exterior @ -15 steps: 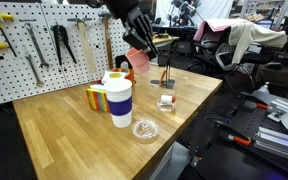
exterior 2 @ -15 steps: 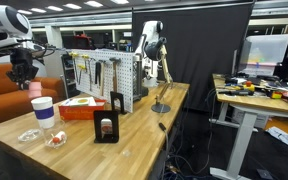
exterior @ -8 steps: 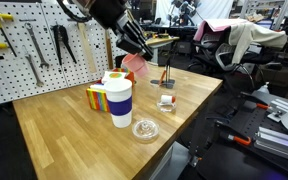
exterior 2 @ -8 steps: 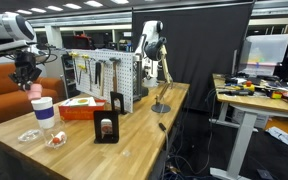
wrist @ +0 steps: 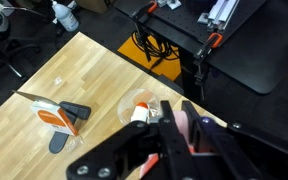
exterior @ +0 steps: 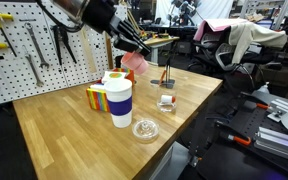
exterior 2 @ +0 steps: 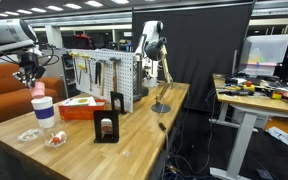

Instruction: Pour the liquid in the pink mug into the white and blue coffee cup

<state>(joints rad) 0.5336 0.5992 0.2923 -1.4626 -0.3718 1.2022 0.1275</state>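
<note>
My gripper (exterior: 132, 50) is shut on the pink mug (exterior: 135, 64) and holds it tilted in the air, just above and beside the open top of the white and blue coffee cup (exterior: 118, 97). In an exterior view the pink mug (exterior 2: 39, 89) hangs right above the tall cup (exterior 2: 44, 112). In the wrist view the black fingers (wrist: 174, 135) clamp the pink mug (wrist: 187, 125) from both sides. The tall cup does not show in the wrist view.
A rainbow-striped object (exterior: 98, 99) stands behind the tall cup. A clear glass dish (exterior: 145, 129) lies at the table's front edge, and a small white and red item (exterior: 166, 102) is nearby. A pegboard with tools (exterior: 34, 45) stands behind. A black stand (exterior 2: 107, 120) is on the table.
My arm has moved the pink mug toward the tall cup and tilted it further over the open top.
</note>
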